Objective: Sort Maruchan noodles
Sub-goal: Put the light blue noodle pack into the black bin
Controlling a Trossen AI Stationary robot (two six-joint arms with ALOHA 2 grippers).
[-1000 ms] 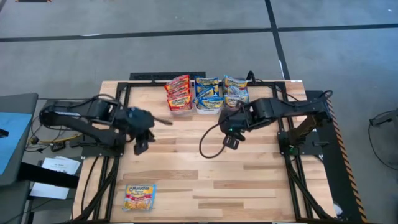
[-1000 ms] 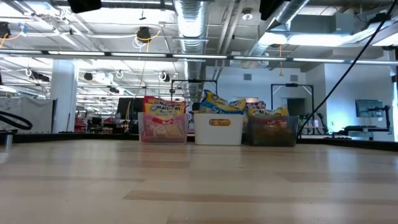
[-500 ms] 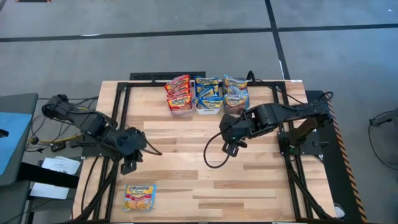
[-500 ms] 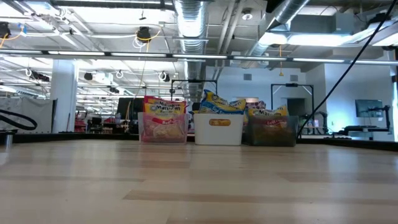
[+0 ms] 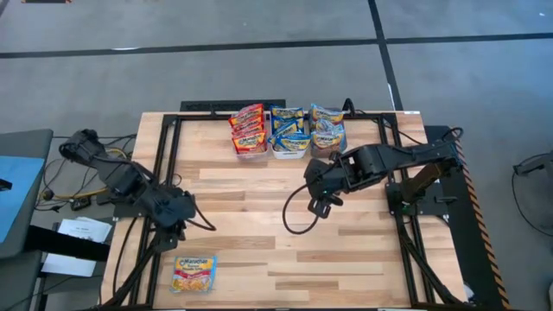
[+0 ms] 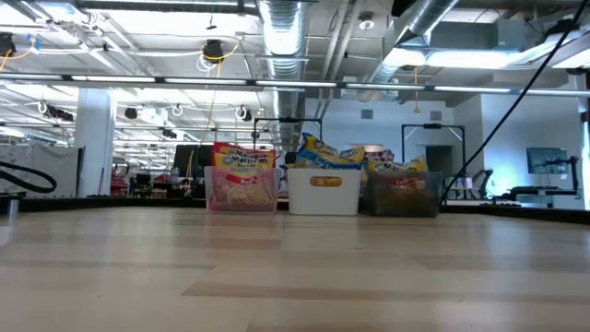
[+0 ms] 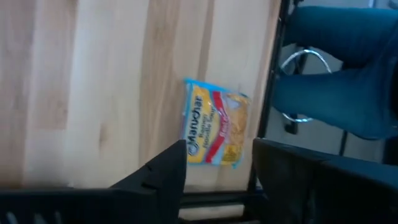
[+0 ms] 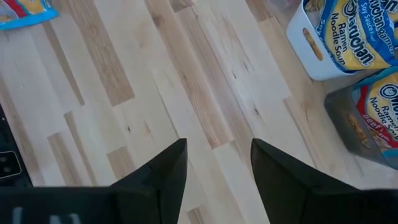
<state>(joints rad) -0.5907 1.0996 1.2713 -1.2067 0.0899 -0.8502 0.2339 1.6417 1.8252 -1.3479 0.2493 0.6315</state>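
One Maruchan packet [image 5: 193, 272], yellow-orange with a blue edge, lies flat and alone on the wooden table [image 5: 259, 233] near its front left corner, close to the black frame rail that runs along that side. The left gripper [image 5: 177, 226] hangs just behind it, above the boards and not touching it; its wrist view shows the same packet [image 7: 214, 130] beyond the two dark fingers, which stand apart with nothing between them. The other packets are well away at the far edge, standing on end in three small bins set side by side: red ones in the clear bin [image 5: 249, 130], blue and yellow ones in the white bin [image 5: 289, 131], and more in the dark grey bin [image 5: 327, 126]. The right gripper [image 5: 320, 206] hovers over bare wood just in front of the grey bin, its fingers spread and empty, a black cable looping down from it across the table. Between the lone packet and the bins lies open tabletop.
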